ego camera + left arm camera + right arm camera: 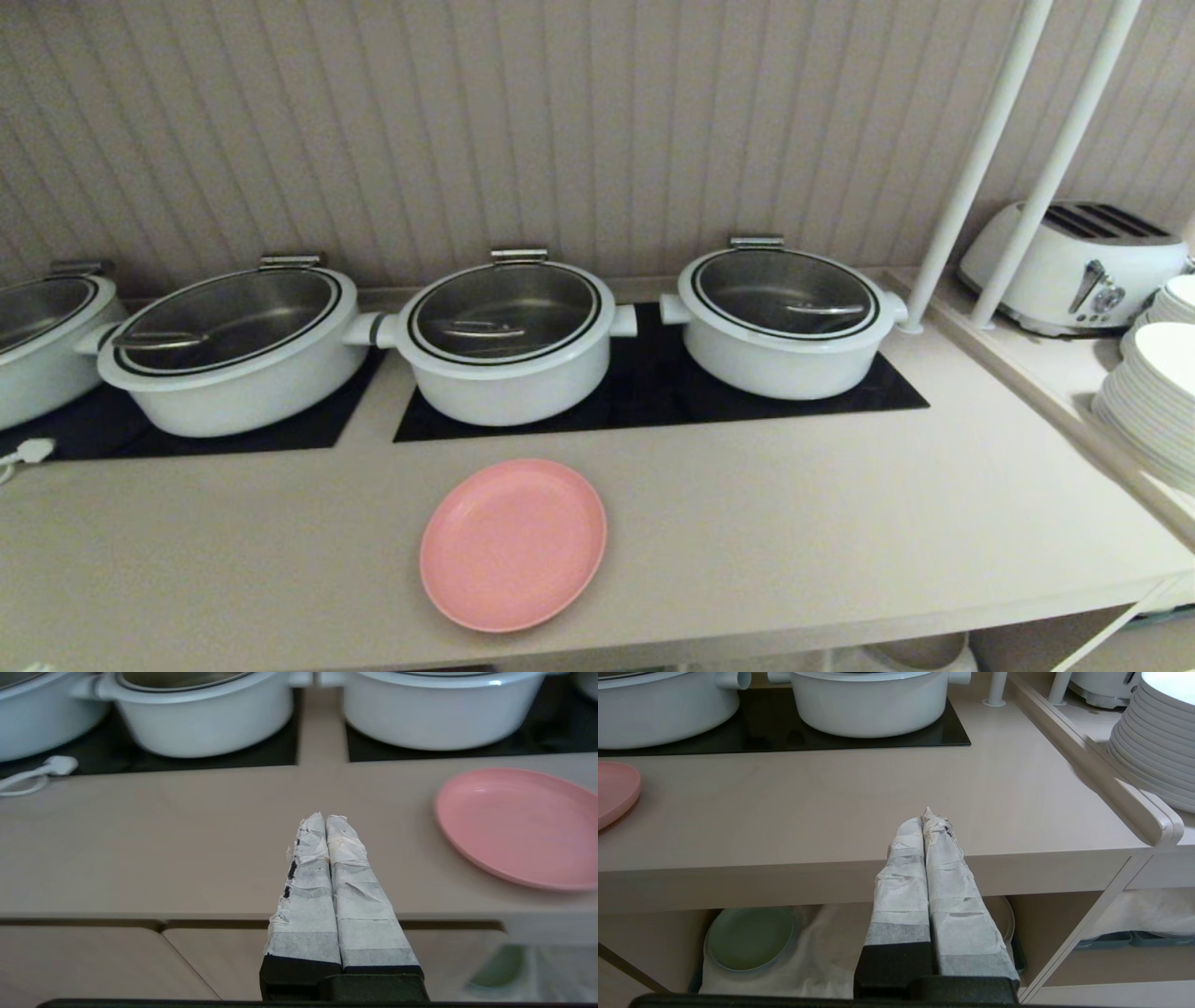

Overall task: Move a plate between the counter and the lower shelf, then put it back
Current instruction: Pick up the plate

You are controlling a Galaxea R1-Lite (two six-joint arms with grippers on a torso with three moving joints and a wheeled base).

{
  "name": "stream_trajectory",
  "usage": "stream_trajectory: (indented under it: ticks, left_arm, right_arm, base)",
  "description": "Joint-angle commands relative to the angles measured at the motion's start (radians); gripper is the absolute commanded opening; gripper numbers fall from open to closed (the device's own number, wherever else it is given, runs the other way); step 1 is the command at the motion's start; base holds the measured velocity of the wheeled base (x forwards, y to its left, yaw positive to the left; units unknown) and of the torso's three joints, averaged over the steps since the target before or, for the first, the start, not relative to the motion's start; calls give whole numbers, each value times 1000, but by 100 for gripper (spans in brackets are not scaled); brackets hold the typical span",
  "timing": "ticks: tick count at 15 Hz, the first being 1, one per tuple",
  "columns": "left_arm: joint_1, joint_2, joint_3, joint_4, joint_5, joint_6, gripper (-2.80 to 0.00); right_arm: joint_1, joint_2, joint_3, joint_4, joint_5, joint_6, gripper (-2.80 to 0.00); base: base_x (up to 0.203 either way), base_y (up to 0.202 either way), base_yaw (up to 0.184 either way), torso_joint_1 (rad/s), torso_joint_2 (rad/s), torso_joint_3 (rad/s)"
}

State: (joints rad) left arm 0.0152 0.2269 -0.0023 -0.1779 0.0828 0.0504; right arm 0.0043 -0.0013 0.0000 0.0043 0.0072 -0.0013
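The pink plate [513, 543] lies flat on the beige counter [840, 523], near its front edge and in front of the middle pot. It also shows in the left wrist view as the pink plate [523, 826] and at the frame edge of the right wrist view as the pink plate [614, 791]. My left gripper [324, 817] is shut and empty, hovering at the counter's front edge, apart from the plate. My right gripper [927, 817] is shut and empty in front of the counter edge. Below it opens the lower shelf [822, 956] with its white cloth. Neither gripper shows in the head view.
Several white lidded pots [509, 341] stand on black hob panels [653, 401] behind the plate. A toaster [1074, 266] and stacked white plates [1153, 401] sit on the right. A green plate [749, 938] lies in the lower shelf. A white plug [56, 765] rests at the left.
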Motion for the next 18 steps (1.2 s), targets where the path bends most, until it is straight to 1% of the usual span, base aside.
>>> stream_trajectory:
  ticks: [1, 3, 6, 7, 9, 10, 18]
  left_arm:
    - [2, -96, -4, 17, -20, -1, -280]
    - [-5, -207, -21, 83, -42, -1, -280]
    - [-9, -225, -31, 119, -46, -1, -280]
    - [-9, -225, -33, 124, -61, 0, -280]
    - [-9, -225, -38, 145, -144, -1, -280]
    - [-9, -225, -41, 147, -157, -1, -280]
    - [-9, -225, -39, 147, -152, -30, -280]
  right_arm:
    - [0, 1, 0, 0, 0, 0, -280]
    - [0, 1, 0, 0, 0, 0, -280]
    - [0, 1, 0, 0, 0, 0, -280]
    - [0, 1, 0, 0, 0, 0, -280]
    - [0, 1, 0, 0, 0, 0, -280]
    - [1, 1, 0, 0, 0, 0, -280]
    - [0, 1, 0, 0, 0, 0, -280]
  base:
    - [0, 0, 0, 0, 0, 0]
    - [0, 0, 0, 0, 0, 0]
    - [0, 0, 0, 0, 0, 0]
    - [0, 0, 0, 0, 0, 0]
    - [0, 0, 0, 0, 0, 0]
    - [0, 0, 0, 0, 0, 0]
    - [0, 0, 0, 0, 0, 0]
